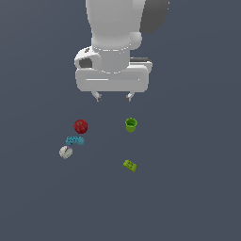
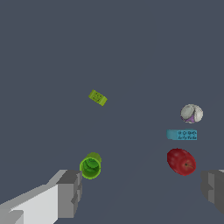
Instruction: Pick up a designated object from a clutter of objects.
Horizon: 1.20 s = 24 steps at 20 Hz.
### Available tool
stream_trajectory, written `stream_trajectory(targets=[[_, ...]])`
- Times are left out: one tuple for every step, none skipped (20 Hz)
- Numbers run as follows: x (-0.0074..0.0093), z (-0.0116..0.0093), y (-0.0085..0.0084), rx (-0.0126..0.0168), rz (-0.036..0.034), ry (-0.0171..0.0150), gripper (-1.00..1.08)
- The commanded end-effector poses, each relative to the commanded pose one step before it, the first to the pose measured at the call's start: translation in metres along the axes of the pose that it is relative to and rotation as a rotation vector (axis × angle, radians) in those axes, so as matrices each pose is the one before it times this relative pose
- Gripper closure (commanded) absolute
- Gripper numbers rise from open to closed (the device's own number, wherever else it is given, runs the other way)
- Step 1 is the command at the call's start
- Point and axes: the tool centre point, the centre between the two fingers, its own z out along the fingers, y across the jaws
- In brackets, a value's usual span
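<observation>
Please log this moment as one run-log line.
phase: pre-grasp | gripper: open, raised, empty | target: whitish ball untouched, beside blue studded brick

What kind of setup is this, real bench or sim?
Likely a simulated pick scene: featureless grey floor, flat-shaded toys such as the whitish ball and blue studded brick, and an open pincer above them.

Both views are evenly and rather dimly lit, with a flat dark slate-grey desk (image 1: 197, 197) that shows no cast shadows and no glare. The white arm (image 1: 113, 42) is the brightest surface, shaded softly toward its edges. The small objects look coarse and slightly soft from low resolution. No edge distortion or defocus is evident.
</observation>
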Motion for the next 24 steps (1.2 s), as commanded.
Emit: stream_trajectory(targets=[[0.00000, 0.00000, 0.00001, 0.00000, 0.00000, 0.00000, -0.92], [-0.00030, 0.00001, -0.00026, 0.00028, -0.00030, -0.00055, -0.92], [-0.00050, 0.00067, -0.00086, 0.00144, -0.00141, -0.00272, -0.92], [-0.00097, 0.00084, -0.00135, 0.00212, -0.00207, -0.00400, -0.92], [-0.00132, 0.00120, -0.00187, 0.00297, -0.00289, -0.00561, -0.92], [-0.00169, 0.00150, -0.00236, 0.00374, -0.00363, -0.00705, -0.92], [-0.00171, 0.00159, -0.00242, 0.00390, -0.00375, -0.00733, -0.92], [-0.00132, 0.00125, -0.00186, 0.00303, -0.00288, -0.00567, -0.92], [-0.00092, 0.00089, -0.00129, 0.00213, -0.00199, -0.00398, -0.92], [-0.00049, 0.00057, -0.00073, 0.00128, -0.00115, -0.00237, -0.92], [-0.00014, 0.00014, -0.00017, 0.00032, -0.00024, -0.00056, -0.92], [0.00023, -0.00026, 0.00035, -0.00060, 0.00056, 0.00111, -0.92], [0.00019, -0.00035, 0.00026, -0.00068, 0.00038, 0.00114, -0.92], [0.00013, 0.00012, 0.00001, 0.00000, 0.00000, 0.00000, -0.92], [0.00034, 0.00047, 0.00054, 0.00041, 0.00087, -0.00015, -0.92], [0.00067, 0.00085, 0.00087, 0.00064, 0.00139, -0.00021, -0.92], [0.00099, 0.00118, 0.00127, 0.00079, 0.00203, -0.00013, -0.92], [0.00130, 0.00151, 0.00169, 0.00095, 0.00268, -0.00004, -0.92], [0.00161, 0.00185, 0.00215, 0.00113, 0.00341, 0.00002, -0.92], [0.00191, 0.00221, 0.00254, 0.00126, 0.00401, 0.00007, -0.92], [0.00219, 0.00256, 0.00298, 0.00141, 0.00467, 0.00011, -0.92], [0.00244, 0.00291, 0.00339, 0.00155, 0.00530, 0.00012, -0.92], [0.00269, 0.00329, 0.00377, 0.00166, 0.00587, 0.00010, -0.92], [0.00293, 0.00368, 0.00422, 0.00178, 0.00653, 0.00009, -0.92]])
